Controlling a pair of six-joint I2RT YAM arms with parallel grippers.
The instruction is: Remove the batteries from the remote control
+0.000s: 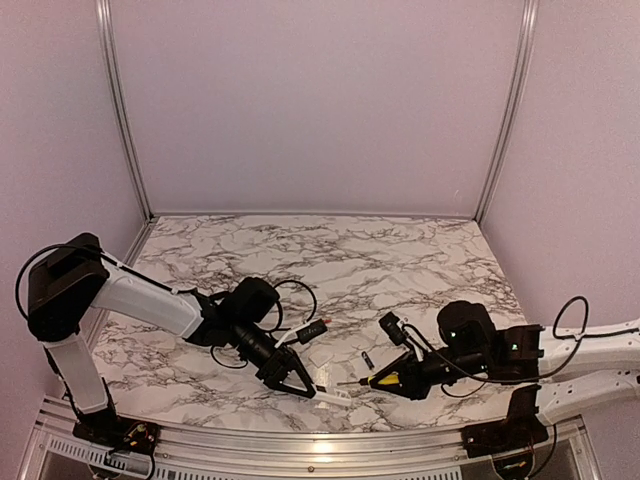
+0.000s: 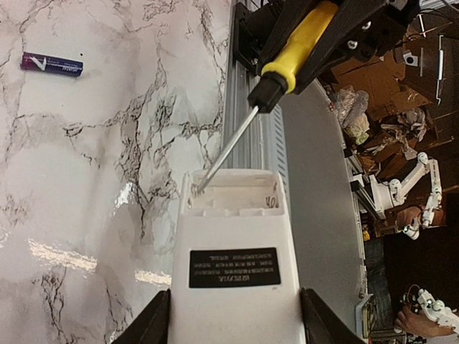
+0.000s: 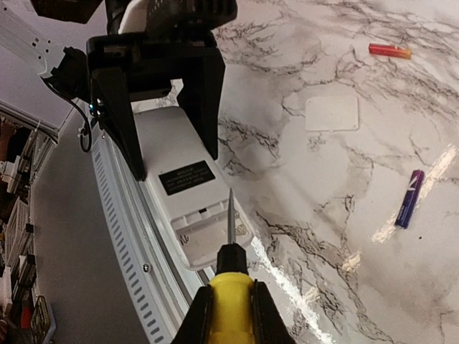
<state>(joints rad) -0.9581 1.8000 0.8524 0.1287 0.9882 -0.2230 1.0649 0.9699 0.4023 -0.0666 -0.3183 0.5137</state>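
Note:
My left gripper is shut on the white remote control, which is back side up at the table's near edge. Its battery compartment is open and holds no batteries. My right gripper is shut on the yellow-handled screwdriver. The screwdriver's tip is at the compartment's corner. The red battery and the dark blue-black battery lie loose on the marble table, apart from the remote. The dark battery also shows in the left wrist view.
The small squarish white cover piece lies flat on the marble between the remote and the red battery. The metal rail of the table's near edge runs right beside the remote.

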